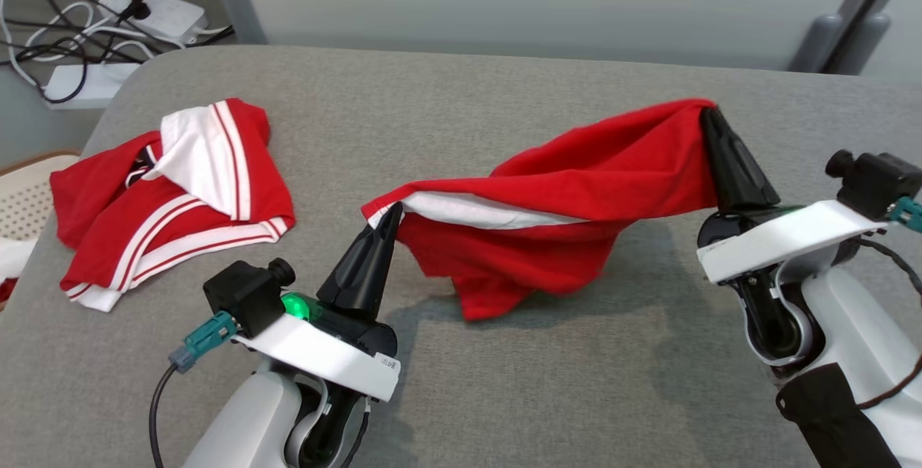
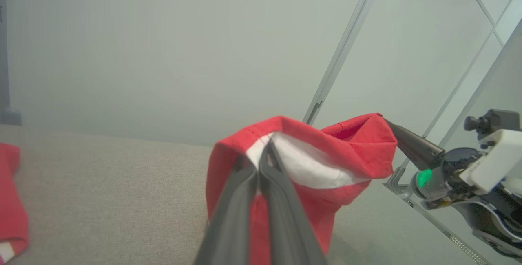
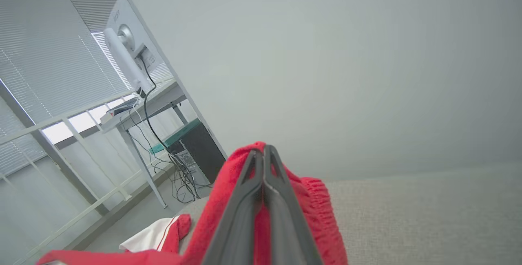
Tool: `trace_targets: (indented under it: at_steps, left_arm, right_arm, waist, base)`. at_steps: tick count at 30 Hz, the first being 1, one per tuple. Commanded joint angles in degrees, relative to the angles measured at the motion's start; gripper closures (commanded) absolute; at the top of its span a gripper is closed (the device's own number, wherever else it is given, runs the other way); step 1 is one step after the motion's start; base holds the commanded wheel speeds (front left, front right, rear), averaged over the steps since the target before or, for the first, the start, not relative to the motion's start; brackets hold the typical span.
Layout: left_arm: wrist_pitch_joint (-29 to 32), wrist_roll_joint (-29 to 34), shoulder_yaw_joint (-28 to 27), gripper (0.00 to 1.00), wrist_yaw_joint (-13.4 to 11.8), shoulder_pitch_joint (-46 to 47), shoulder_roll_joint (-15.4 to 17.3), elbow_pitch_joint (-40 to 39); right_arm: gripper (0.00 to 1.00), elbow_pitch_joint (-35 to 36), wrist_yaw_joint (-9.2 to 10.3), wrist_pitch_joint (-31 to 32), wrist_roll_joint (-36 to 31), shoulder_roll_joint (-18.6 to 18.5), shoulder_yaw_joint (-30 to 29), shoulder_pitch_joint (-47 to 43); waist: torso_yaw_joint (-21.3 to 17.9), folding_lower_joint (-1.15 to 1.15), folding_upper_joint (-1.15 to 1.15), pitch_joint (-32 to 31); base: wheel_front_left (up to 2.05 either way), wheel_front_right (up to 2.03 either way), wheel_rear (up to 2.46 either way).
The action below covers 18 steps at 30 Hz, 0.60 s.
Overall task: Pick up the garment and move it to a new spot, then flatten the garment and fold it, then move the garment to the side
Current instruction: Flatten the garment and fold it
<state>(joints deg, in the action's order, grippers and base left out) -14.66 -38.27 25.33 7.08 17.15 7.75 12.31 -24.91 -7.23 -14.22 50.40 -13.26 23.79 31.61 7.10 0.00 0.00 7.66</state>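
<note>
Nearest you, your left jaws are clamped on the white-lined edge of the red garment [image 1: 562, 194]. The soft knit hangs creased over the grey woven worktop [image 1: 504, 381], its lowest fold reaching the surface. Your right jaws pinch its farther corner. Beyond, to the left, a striped red-and-white garment [image 1: 173, 194] lies crumpled.

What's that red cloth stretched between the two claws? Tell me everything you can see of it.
The red garment is soft, matte fabric with a white band near one end. It hangs bunched between the left gripper, pinching its white-trimmed corner, and the right gripper, pinching a higher red edge. Its lowest fold sags to or near the grey table.
</note>
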Motion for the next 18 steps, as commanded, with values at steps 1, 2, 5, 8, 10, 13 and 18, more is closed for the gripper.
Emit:
trace_targets:
  at_steps: [1, 2, 5, 8, 10, 13, 18]
  left_arm:
    - [-0.34, 0.78, -2.33, 1.0, 0.41, 2.46, 0.45, -1.95]
    - [-0.34, 0.88, -2.41, 1.0, 0.41, 2.38, 0.28, -2.25]
    - [-0.34, 1.05, -2.26, 1.0, 0.41, 2.02, 0.08, -2.5]
    - [-0.34, 0.88, -2.4, 1.0, 0.41, 1.67, -0.13, -2.36]
    - [-0.34, 0.87, -2.76, 1.0, 0.41, 1.42, -0.27, -1.92]
    - [-0.34, 0.56, -2.9, 1.0, 0.41, 1.32, -0.52, -0.28]
    - [-0.34, -1.25, -0.3, 1.0, 0.41, 3.54, -1.03, 6.13]
  right_arm:
    - [1.0, 4.21, -0.25, -0.77, -1.39, -0.1, -0.38, -0.72]
    - [1.0, 6.39, -0.25, -0.77, -2.34, -0.43, -0.9, -0.89]
    - [1.0, 12.17, -0.25, -0.77, -3.94, -1.01, -2.34, -1.57]
    - [1.0, 16.64, -0.25, -0.77, -5.66, -1.55, -3.71, -2.43]
    - [1.0, 17.51, -0.25, -0.77, -6.67, -1.43, -4.64, -3.27]
    - [1.0, 13.12, -0.25, -0.21, -8.72, -0.71, -5.27, -3.74]
    - [1.0, -6.96, -0.25, 4.49, -15.08, 2.53, -1.09, 1.16]
  waist:
    - [-1.46, 0.0, 0.0, -0.72]
    - [-1.92, 0.0, 0.0, -0.93]
    - [-2.79, 0.0, 0.0, -1.37]
    - [-2.87, 0.0, 0.0, -1.55]
    - [-2.46, 0.0, 0.0, -1.31]
    - [-1.51, 0.0, 0.0, -0.8]
    - [1.06, 0.0, 0.0, 1.44]
  base:
    - [0.0, 0.0, 0.0]
    - [0.0, 0.0, 0.0]
    - [0.0, 0.0, 0.0]
    - [0.0, 0.0, 0.0]
    - [0.0, 0.0, 0.0]
    - [0.0, 0.0, 0.0]
    - [0.0, 0.0, 0.0]
